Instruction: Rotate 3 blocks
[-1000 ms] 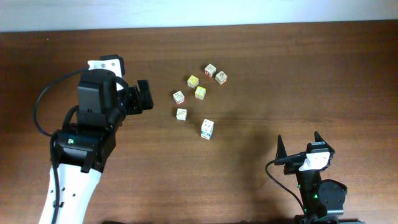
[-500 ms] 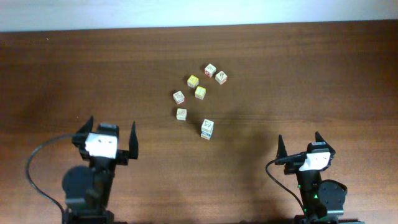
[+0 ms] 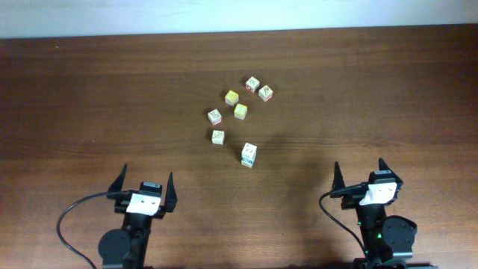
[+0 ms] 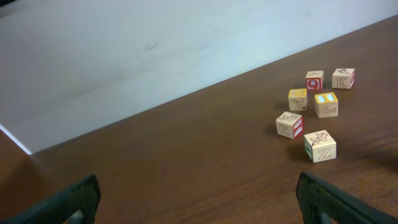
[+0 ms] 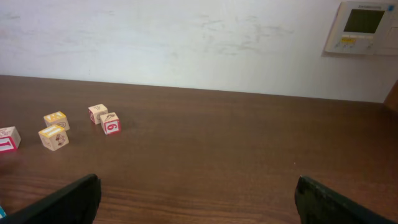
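Note:
Eight small letter cubes lie scattered at the table's middle back. The block with a red face [image 3: 215,116] [image 4: 289,124] [image 5: 7,139] sits left in the cluster. Just in front of it is the block with green marks [image 3: 217,137] [image 4: 320,146]. Nearest the front stands the block with blue marks [image 3: 249,155], outside the left wrist view. My left gripper [image 3: 146,183] [image 4: 198,190] is open and empty at the front left, far from the blocks. At the front right, my right gripper [image 3: 358,170] [image 5: 198,190] is also open and empty.
Two yellow-faced cubes [image 3: 232,98] [image 3: 240,111] and two pale cubes with red letters [image 3: 252,84] [image 3: 265,93] lie behind the task blocks. A white wall borders the table's far edge [image 3: 239,31]. A wall panel [image 5: 364,26] shows in the right wrist view.
The left arm has pulled back from beside the cluster to the front left edge, its gripper still open. The blocks and the right arm have not moved.

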